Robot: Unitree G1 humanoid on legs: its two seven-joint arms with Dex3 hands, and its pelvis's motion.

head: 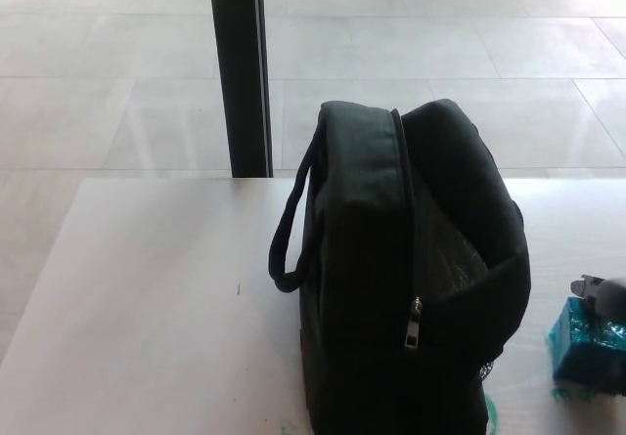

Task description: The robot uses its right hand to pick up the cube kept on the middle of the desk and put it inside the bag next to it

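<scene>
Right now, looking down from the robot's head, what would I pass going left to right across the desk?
Bare white desk → the bag's carry handle → black bag → teal cube, with the robot's right hand on it at the picture's edge.

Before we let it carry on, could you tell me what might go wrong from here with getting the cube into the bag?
1. The right hand and blue cube sit at the picture's right edge, partly cut off, so the hold cannot be checked; the cube might slip.
2. The black bag stands tall beside the cube; a low lift could knock it.
3. The bag's opening looks narrow and slanted, so the cube may catch its rim.
</scene>
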